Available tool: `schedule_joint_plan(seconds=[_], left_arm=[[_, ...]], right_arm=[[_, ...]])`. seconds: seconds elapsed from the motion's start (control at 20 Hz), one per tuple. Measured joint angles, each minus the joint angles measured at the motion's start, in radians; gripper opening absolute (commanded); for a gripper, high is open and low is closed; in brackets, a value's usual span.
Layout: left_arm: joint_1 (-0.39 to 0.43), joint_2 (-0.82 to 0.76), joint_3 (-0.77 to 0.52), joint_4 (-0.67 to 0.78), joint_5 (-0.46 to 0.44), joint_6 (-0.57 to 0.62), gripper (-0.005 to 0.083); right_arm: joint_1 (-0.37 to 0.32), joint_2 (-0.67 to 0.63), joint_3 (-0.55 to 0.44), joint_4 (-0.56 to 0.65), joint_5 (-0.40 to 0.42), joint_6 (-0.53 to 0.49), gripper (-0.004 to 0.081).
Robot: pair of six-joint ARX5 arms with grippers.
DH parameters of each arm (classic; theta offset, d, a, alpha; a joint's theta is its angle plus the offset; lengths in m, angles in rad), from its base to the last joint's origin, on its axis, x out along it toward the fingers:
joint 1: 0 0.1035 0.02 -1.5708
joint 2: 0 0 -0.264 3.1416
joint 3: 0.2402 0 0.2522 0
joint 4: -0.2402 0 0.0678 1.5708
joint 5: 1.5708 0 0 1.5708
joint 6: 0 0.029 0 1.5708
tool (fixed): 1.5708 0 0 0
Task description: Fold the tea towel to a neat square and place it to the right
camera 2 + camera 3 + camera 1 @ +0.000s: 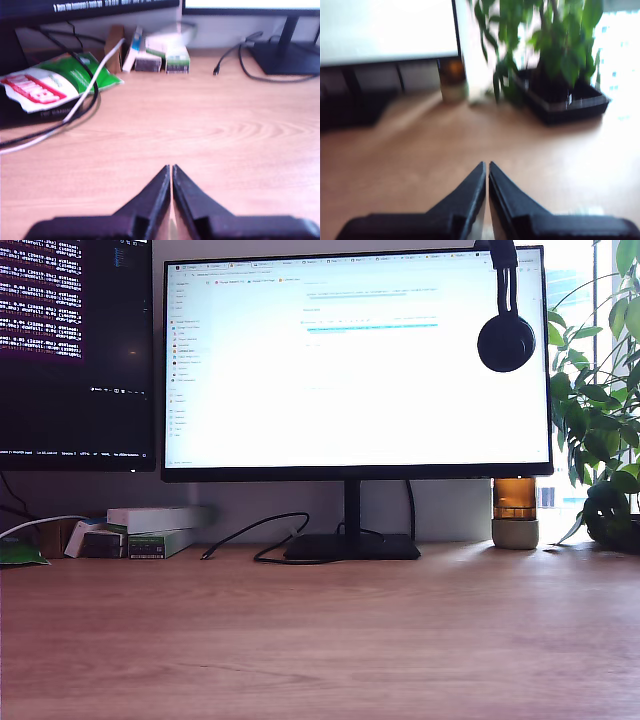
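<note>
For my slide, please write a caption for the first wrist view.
My first gripper, shut, above a wooden desk near a green packet.

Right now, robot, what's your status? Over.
First pincer shut, empty. Second pincer shut, empty. Tea towel not in view. Desk ahead bare.

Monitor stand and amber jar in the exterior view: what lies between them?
Bare wooden desk lies between the monitor stand and the amber jar.

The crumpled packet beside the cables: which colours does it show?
The packet is green and white with red lettering, seen best in the first wrist view.
</note>
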Motion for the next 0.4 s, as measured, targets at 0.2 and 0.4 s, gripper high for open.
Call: schedule_joint_plan(seconds=[0.2,0.4], left_arm=[[0.0,0.0,0.0,-0.003,0.0,0.0,-0.0024],[0.0,0.0,0.0,-0.003,0.0,0.0,-0.0024]], right_arm=[[0.0,0.0,0.0,-0.109,0.0,0.0,-0.0012],[0.0,0.0,0.0,-0.171,0.0,0.0,-0.0012]])
